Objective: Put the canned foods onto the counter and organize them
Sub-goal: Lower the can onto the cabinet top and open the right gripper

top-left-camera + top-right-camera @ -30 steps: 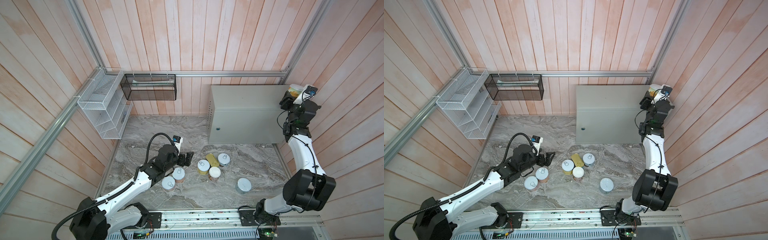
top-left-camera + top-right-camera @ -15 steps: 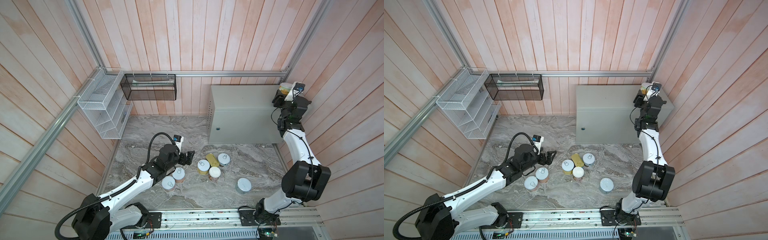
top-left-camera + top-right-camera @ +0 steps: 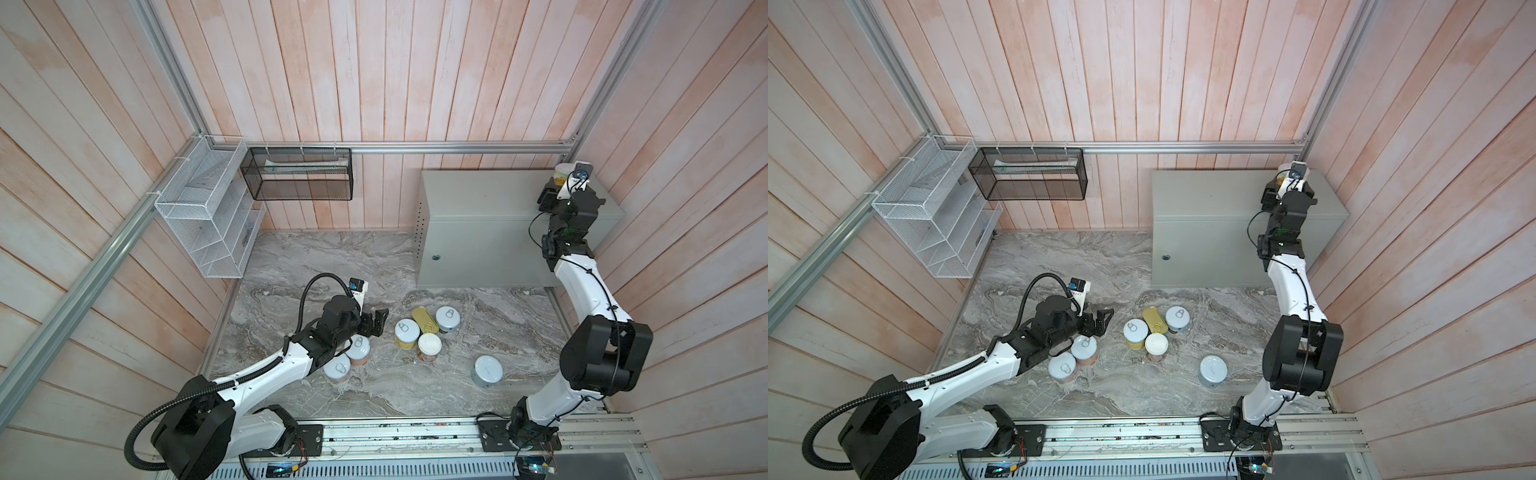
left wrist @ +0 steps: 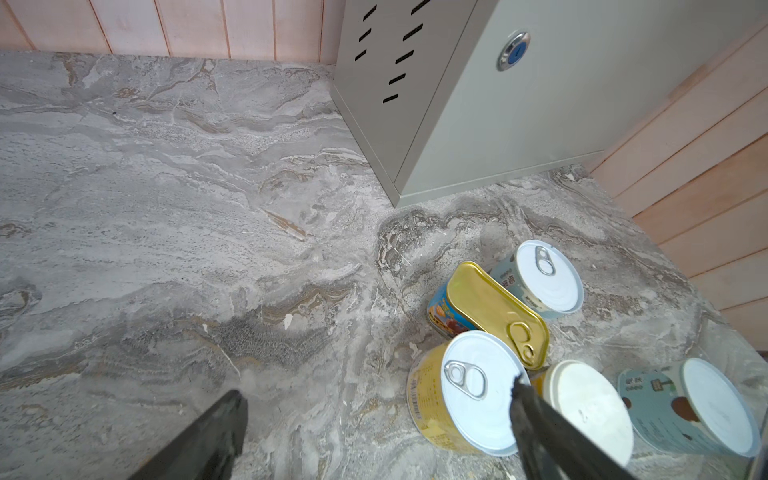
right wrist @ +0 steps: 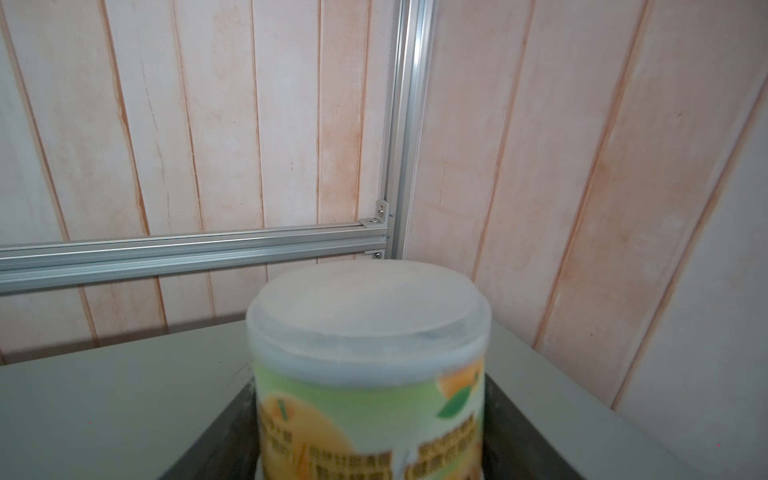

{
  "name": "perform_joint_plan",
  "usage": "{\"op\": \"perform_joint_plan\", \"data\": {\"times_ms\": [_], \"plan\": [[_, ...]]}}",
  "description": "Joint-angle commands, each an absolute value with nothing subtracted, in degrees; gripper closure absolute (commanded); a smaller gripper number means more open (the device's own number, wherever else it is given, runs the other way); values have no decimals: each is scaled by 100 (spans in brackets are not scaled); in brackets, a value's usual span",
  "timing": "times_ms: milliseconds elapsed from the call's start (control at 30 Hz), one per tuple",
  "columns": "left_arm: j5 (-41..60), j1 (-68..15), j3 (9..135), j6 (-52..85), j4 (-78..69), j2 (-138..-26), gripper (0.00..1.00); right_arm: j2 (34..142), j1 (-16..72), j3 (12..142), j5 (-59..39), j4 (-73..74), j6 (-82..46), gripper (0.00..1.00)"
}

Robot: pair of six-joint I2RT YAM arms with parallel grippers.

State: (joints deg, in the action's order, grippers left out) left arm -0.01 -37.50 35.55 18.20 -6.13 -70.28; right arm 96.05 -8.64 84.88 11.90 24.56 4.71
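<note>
The counter (image 3: 478, 208) (image 3: 1204, 199) (image 4: 540, 104) is a pale grey-green cabinet at the back right. My right gripper (image 3: 555, 187) (image 3: 1277, 187) (image 5: 368, 415) is shut on a white-lidded can with a green and orange label (image 5: 370, 340) (image 3: 562, 173), over the counter top (image 5: 104, 395) at its back right corner. Whether the can touches the top I cannot tell. On the marble slab my left gripper (image 3: 380, 322) (image 3: 1102, 320) (image 4: 376, 390) is open and empty, just left of a yellow can (image 3: 405, 332) (image 4: 457, 399). A gold-topped rectangular tin (image 3: 424, 319) (image 4: 494, 311) lies behind it.
More cans stand on the slab (image 3: 311, 257): a pale blue one (image 3: 447, 318), a white-lidded one (image 3: 429, 347), a grey one (image 3: 487, 370), and two under my left forearm (image 3: 358, 348). A white wire rack (image 3: 208, 216) and a black mesh basket (image 3: 299, 174) hang at the back left.
My right gripper has carried its can leftward, from beyond the counter's right edge to over its back right corner. The left gripper has barely moved.
</note>
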Motion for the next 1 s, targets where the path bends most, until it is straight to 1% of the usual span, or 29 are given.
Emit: {"op": "perform_joint_plan", "data": {"times_ms": [0,100,167,200,267,467,567,800,900,967], "plan": [[55,-3718,3578,1787,-769,-7113,0,9782,-842,8890,1545,2933,549,39],[3,-3718,3577,1788,-736,-7068,0,10055,-824,9421,1809,2543,398,37],[-17,-3718,3553,1796,-759,-7034,0,10180,-829,9671,1873,2383,372,24],[-26,-3718,3553,1803,-764,-7033,0,10209,-827,9701,1886,2391,379,23],[-18,-3717,3576,1814,-750,-7042,0,10208,-829,9678,1835,2425,364,22],[0,-3718,3595,1819,-652,-7035,0,9988,-831,9381,1801,2578,160,13],[-17,-3718,3573,1830,-680,-6984,0,9801,-824,9163,1737,2666,120,3],[8,-3718,3577,1855,-683,-6934,0,9142,-793,8836,1871,2257,-59,2],[22,-3718,3623,1789,-602,-6946,0,8792,-796,8754,2365,1487,-336,2],[-8,-3720,3754,1742,-391,-6952,0,8337,-788,8315,2636,1210,-481,2]]}}
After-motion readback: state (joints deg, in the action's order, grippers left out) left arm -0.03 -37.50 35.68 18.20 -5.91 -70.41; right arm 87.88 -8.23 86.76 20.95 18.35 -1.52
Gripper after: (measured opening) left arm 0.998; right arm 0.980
